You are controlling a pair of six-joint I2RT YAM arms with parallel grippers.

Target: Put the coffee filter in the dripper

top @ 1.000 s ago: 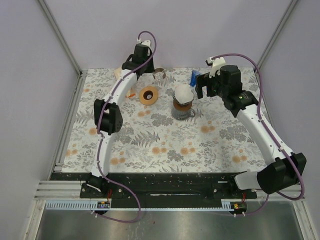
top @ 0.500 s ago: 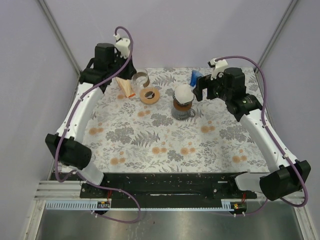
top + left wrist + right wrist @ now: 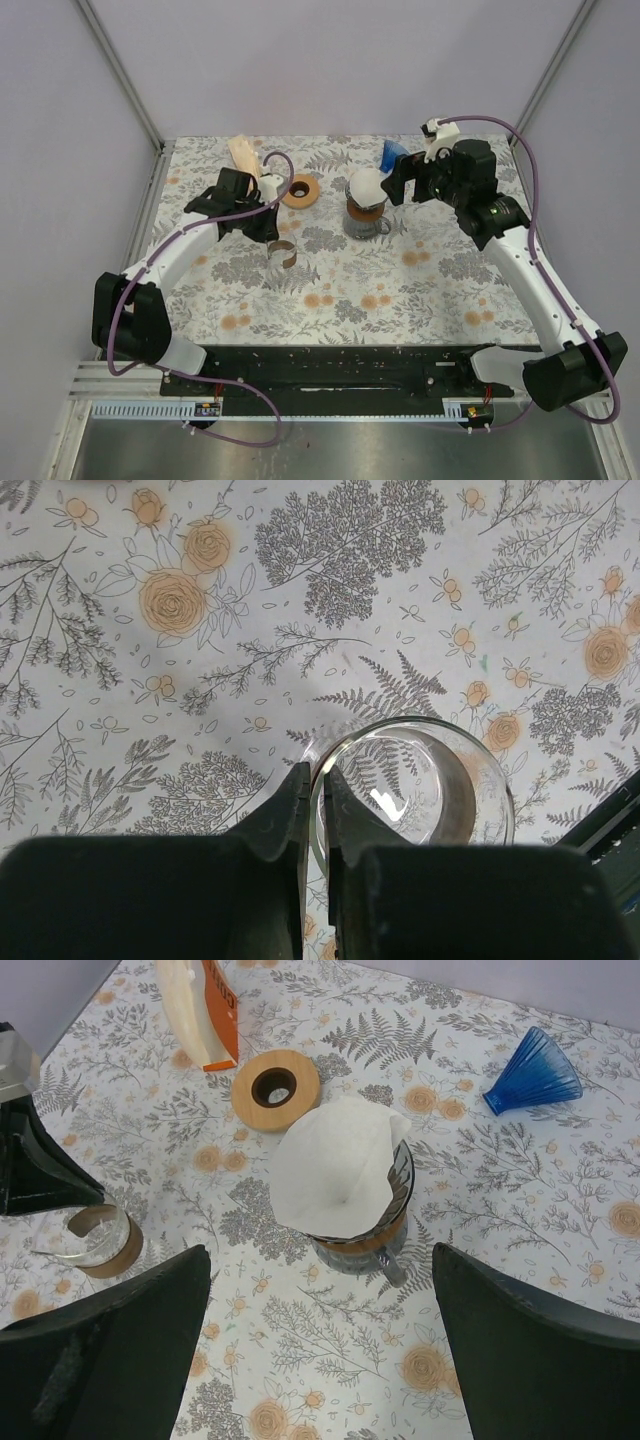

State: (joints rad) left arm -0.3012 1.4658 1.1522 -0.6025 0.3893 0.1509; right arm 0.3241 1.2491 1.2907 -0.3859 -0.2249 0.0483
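Mostly, filter point(image 3: 335, 1165) over dripper point(image 3: 360, 1250), mouth hidden

Flat table point(image 3: 440, 290) under a printed cover of grey ferns and orange roses. Directly on it, reckoned from the centre in the top view:

- 1 o'clock, close in: glass pour-over vessel point(image 3: 368, 224), upright, brown band at the neck.
- 1 o'clock, near the far edge: blue ribbed cone point(image 3: 392, 154), on its side.
- 11 o'clock: flat wooden ring point(image 3: 299, 190), dark hole in the middle.
- 10 o'clock, far left corner: cream and orange packet point(image 3: 241, 153), just beside the wooden ring.
- 9 o'clock: short glass ring point(image 3: 281, 256) with a brown band, opening upward.
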